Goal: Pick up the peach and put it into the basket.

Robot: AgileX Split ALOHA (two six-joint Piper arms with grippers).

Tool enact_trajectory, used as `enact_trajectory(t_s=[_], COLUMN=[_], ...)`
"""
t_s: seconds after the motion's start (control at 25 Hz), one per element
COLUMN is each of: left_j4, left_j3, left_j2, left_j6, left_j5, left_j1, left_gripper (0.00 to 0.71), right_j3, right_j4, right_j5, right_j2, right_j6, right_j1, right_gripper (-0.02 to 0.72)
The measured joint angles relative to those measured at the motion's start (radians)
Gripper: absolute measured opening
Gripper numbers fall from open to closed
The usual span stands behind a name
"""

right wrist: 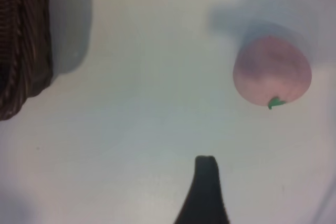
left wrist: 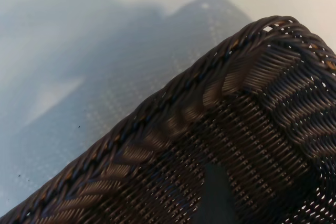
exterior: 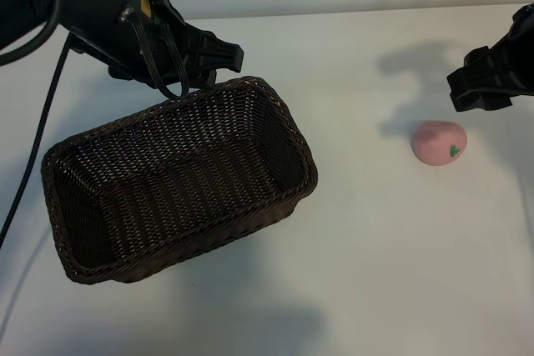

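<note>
Exterior view: the peach (exterior: 439,142) sits on the surface well right of the basket (exterior: 179,179), the right pincer (exterior: 482,89) closed and empty just above and beside it. The fruit is round, so an off-centre close could roll it away. The left pincer (exterior: 204,60), closed too, hangs at the basket's far rim and might nudge it.
</note>
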Motion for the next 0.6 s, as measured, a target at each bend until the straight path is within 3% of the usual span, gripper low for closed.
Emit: enact_trajectory(t_s=[0.6], left_j4=[0.0], left_j3=[0.0], left_j2=[0.0], left_j6=[0.0], left_j5=[0.001], left_j1=[0.0], left_gripper=[0.552], right_j3=[0.0], right_j4=[0.0], right_j5=[-0.019], right_j2=[0.001], right_j6=[0.0], right_j1=[0.0], right_gripper=[0.571])
